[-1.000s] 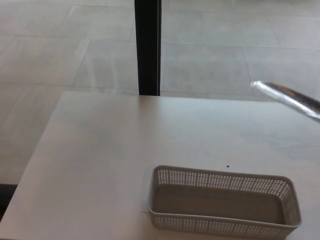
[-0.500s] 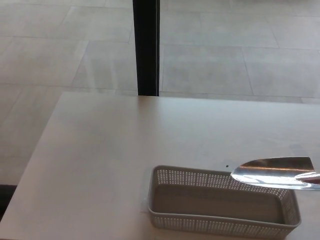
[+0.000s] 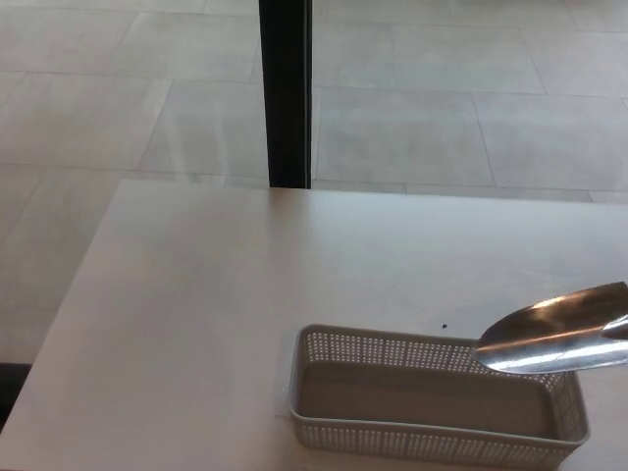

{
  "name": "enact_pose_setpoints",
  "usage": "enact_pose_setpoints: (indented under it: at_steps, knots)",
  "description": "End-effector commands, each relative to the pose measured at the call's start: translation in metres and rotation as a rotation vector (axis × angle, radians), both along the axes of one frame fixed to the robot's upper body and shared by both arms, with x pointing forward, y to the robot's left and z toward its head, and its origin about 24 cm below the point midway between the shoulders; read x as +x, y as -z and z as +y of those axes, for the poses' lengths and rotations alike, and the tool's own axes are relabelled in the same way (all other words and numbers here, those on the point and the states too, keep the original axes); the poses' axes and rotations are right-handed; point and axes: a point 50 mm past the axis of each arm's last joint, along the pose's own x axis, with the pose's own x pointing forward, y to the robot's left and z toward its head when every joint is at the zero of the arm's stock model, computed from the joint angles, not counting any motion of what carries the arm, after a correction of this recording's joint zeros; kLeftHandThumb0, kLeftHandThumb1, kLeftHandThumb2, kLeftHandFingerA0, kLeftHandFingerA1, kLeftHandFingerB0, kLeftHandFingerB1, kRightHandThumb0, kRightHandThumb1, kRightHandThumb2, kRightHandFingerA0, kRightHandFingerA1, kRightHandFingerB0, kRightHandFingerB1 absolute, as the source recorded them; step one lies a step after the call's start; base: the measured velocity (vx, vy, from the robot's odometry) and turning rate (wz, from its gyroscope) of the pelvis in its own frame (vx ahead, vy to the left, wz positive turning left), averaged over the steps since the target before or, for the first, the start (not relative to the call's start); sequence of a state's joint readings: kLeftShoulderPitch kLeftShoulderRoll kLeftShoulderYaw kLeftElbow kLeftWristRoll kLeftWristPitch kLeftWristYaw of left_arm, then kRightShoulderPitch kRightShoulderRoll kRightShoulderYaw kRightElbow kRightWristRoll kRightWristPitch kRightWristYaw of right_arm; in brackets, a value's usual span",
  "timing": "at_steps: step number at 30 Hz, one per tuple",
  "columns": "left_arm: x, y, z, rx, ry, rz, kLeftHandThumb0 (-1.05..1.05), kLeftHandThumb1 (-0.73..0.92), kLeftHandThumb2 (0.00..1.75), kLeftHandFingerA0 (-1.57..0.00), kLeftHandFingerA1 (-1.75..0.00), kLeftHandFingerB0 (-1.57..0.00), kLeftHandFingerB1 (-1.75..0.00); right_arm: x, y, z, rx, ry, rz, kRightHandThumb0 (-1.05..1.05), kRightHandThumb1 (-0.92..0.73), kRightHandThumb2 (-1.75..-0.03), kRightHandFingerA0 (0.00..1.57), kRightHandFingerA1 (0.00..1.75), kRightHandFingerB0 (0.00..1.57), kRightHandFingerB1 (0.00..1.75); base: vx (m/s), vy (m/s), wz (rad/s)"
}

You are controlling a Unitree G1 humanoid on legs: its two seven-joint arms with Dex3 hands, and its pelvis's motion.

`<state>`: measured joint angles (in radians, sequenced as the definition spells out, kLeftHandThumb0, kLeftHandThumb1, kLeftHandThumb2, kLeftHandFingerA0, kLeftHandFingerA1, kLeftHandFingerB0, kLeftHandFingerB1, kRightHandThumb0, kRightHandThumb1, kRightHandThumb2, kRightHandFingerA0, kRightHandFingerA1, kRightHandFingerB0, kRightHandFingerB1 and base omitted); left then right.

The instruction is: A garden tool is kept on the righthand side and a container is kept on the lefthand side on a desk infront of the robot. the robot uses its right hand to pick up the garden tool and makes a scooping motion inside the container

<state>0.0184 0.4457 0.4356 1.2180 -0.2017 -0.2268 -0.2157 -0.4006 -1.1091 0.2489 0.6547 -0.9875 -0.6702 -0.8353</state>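
Observation:
A shiny metal trowel blade comes in from the right edge of the head view and hangs over the right end of the container, its tip pointing left. The container is a grey perforated plastic basket standing near the front of the pale desk, with nothing visible inside it. The trowel's handle runs out of the picture to the right. Neither of my hands shows in this view, so what holds the trowel is hidden.
The pale desk reaches from the left edge to the right edge. Beyond its far edge a black vertical post stands on a tiled floor. A small dark speck lies on the desk just behind the basket.
The trowel blade has come down from high at the right to over the basket's right end. Since half a second ago it has tilted, its rear end rising slightly.

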Motion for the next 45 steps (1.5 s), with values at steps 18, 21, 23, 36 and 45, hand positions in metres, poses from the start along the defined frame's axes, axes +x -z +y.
enact_pose_setpoints:
  at_steps: [18,21,23,36,45]
  knots:
    - [0.002,-0.011,0.011,0.050,0.015,-0.005,-1.05,-0.16,1.33,-1.16,-1.06,-1.08,-1.04,0.010,-0.038,0.009,-0.205,-0.123,-0.118,-0.33,-0.55,-0.62,0.93,1.71,0.96,1.04,0.00,0.000,0.00]
    - [0.005,-0.010,0.010,0.042,0.010,-0.006,-0.99,-0.19,1.37,-1.21,-1.02,-1.06,-1.05,0.010,-0.031,0.010,-0.236,-0.120,-0.060,-0.27,-0.45,-0.79,0.84,1.75,0.84,1.29,0.00,0.000,0.00]
    - [0.005,-0.011,0.010,0.040,0.006,-0.006,-0.95,-0.26,1.35,-1.07,-1.03,-1.01,-1.06,0.010,-0.025,0.011,-0.257,-0.128,-0.050,-0.27,-0.45,-0.76,0.91,1.68,0.88,1.13,0.00,0.000,0.00]
    - [0.005,-0.010,0.009,0.057,0.028,-0.001,-0.99,-0.24,1.34,-1.12,-0.96,-1.07,-0.96,0.020,-0.008,0.016,-0.379,0.133,0.075,-0.35,-0.47,-0.81,0.85,1.74,0.77,1.51,0.00,0.000,0.00]
    - [0.004,-0.009,0.008,0.033,0.015,-0.010,-1.03,-0.23,1.41,-1.18,-0.90,-1.03,-0.97,0.020,0.006,0.064,-0.400,0.198,0.220,-0.52,-0.42,-0.88,1.19,1.42,0.92,1.26,0.00,0.000,0.00]
